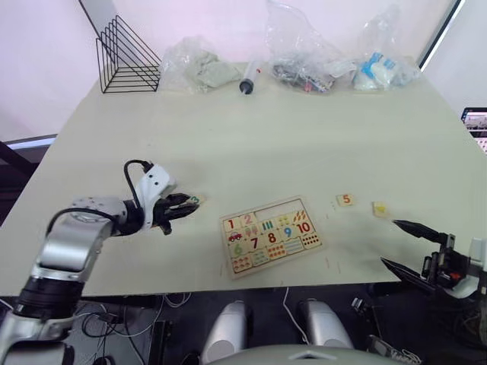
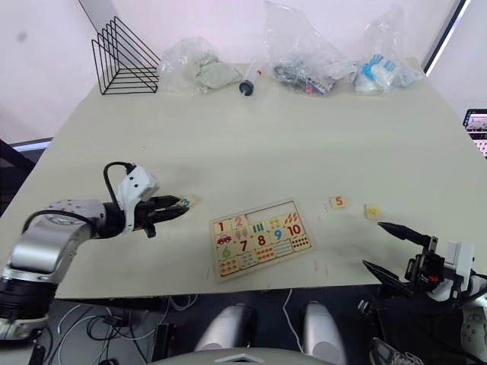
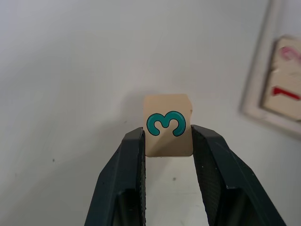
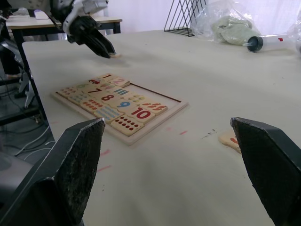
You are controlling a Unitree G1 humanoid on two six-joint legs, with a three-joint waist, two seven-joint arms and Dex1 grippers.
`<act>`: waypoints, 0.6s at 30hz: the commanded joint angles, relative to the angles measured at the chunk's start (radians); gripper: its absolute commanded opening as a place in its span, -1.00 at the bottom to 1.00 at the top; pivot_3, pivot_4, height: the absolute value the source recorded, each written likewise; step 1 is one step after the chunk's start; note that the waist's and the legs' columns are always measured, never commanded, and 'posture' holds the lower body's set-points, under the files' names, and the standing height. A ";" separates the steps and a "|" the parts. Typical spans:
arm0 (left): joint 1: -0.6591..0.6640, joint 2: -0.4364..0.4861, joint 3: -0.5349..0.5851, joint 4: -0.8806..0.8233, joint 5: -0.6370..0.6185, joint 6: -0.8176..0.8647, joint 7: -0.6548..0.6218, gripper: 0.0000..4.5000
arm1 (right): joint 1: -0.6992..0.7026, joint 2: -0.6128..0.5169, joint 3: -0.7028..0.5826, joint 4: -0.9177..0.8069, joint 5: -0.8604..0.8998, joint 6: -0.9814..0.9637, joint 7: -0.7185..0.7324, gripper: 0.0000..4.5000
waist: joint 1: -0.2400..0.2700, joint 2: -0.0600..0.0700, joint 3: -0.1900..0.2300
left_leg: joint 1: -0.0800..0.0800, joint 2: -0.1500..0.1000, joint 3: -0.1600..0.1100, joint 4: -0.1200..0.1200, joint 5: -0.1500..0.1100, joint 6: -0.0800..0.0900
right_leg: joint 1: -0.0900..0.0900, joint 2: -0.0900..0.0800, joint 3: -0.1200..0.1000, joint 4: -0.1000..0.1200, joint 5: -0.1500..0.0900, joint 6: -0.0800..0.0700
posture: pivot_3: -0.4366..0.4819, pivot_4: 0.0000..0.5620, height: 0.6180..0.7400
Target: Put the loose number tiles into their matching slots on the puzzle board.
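One green "3" tile (image 3: 168, 125), left fingers (image 3: 133, 155) clamping

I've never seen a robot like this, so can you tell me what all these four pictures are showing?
It is a robot with two arms at a table. Two pictures come from cameras on its head, looking down. The other two come from cameras on its wrists, looking along the fingers.

On the table lies a wooden puzzle board with coloured numbers. The 1 and 2 are already in its top row. The left hand pinches the tile with a green 3. The right hand is open and holds nothing. Near it lie the 5 tile and a yellow-number tile. At the far edge are a black wire rack, plastic bags and a syringe.
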 commanded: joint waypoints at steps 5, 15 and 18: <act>-0.122 0.092 -0.039 -0.147 -0.061 0.069 -0.111 -0.58 | 0.009 0.012 -0.005 -0.060 0.014 0.008 -0.038 1.00 | -0.002 0.000 0.003 | 0.000 0.000 -0.001 0.000 0.000 0.000 | 0.000 0.001 -0.001 0.000 0.000 0.000 | -0.05 -0.47 1.00; -0.366 0.044 -0.214 -0.216 -0.073 0.267 -0.097 -0.58 | 0.007 0.031 0.014 -0.083 0.009 0.011 -0.058 1.00 | -0.004 -0.002 0.006 | -0.001 -0.001 0.001 0.002 0.000 0.000 | 0.000 0.003 -0.001 0.001 0.000 0.000 | -0.05 -0.47 1.00; -0.452 0.024 -0.305 -0.218 -0.032 0.334 -0.067 -0.58 | 0.001 0.040 0.023 -0.085 0.003 0.006 -0.063 1.00 | -0.006 -0.002 0.006 | -0.001 -0.001 0.001 0.002 0.000 0.000 | 0.000 0.003 -0.001 0.001 0.000 0.000 | -0.05 -0.47 1.00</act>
